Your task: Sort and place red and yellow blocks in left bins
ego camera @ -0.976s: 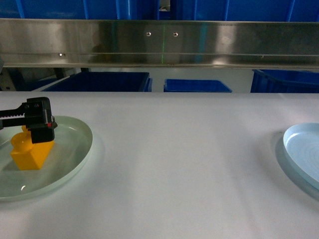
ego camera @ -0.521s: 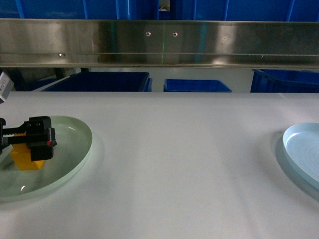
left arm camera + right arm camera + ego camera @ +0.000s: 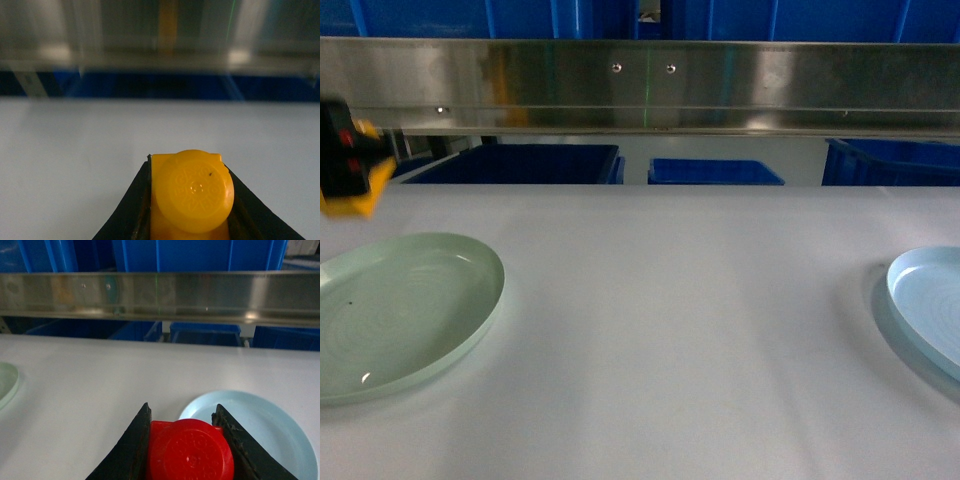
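On my head view, the left tool [image 3: 342, 160] pinches the yellow block [image 3: 355, 195] above the desk [image 3: 670, 330], over the green plate [image 3: 405, 310]; blue bins [image 3: 520, 165] sit behind. My left wrist view shows black fingers [image 3: 131, 207] pressed against that block. My right wrist view shows the right tool [image 3: 187, 440] pinching a red block [image 3: 190, 452] in front of the blue plate [image 3: 270, 435].

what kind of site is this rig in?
Probably a sorting or packing line in a workshop or warehouse, not a home: a long white table, a stainless steel rail across it, and stacked blue crates behind.
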Robot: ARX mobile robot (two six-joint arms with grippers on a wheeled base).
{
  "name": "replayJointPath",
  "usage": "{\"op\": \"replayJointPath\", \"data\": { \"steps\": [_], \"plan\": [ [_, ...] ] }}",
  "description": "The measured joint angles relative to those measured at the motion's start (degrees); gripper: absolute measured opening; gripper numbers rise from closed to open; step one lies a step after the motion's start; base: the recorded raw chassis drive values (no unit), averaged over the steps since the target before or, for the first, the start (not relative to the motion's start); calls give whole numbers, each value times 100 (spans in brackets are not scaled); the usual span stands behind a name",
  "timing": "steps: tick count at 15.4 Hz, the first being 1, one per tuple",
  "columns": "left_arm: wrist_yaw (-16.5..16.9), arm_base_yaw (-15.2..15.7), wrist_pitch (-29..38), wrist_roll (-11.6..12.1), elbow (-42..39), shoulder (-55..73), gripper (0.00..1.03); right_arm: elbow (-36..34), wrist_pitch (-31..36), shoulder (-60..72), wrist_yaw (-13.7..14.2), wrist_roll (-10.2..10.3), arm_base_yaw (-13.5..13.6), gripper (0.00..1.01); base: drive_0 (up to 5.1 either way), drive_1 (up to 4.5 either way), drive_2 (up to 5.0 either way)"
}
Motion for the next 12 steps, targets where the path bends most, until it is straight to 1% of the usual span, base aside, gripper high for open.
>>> {"op": "replayJointPath", "data": {
  "steps": [1,2,3,4,5,6,8,9,10,11,12],
  "plan": [
    [72,118,439,269,-9,-636,27,284,22,-11,264,55,173,30,0,0,0],
    [151,236,472,323,-83,-1069,27,420,-26,-70,413,83,236,30,0,0,0],
    [280,323,310,319,-186,-1443,27,525,-190,-219,553,118,238,30,0,0,0],
    [479,426,-98,243,-328,-1982,27,566,-476,-485,822,153,304,30,0,0,0],
    [680,422,-452,149,-404,-2463,27,595,-778,-787,951,186,304,30,0,0,0],
    [826,356,-719,83,-444,-2835,27,629,-951,-1008,1051,188,302,30,0,0,0],
    [1084,162,-1191,35,-640,-3720,27,680,-1327,-1574,1318,197,299,30,0,0,0],
    [1207,164,-1425,37,-811,-4100,27,680,-1515,-1836,1449,197,343,30,0,0,0],
    [1257,271,-1502,39,-944,-4253,27,671,-1613,-1947,1552,199,420,30,0,0,0],
    [1287,501,-1655,35,-1121,-4406,27,629,-1698,-2035,1781,199,619,30,0,0,0],
    [1316,632,-1615,-31,-1316,-4583,27,573,-1705,-2065,2006,199,905,30,0,0,0]
  ]
}}
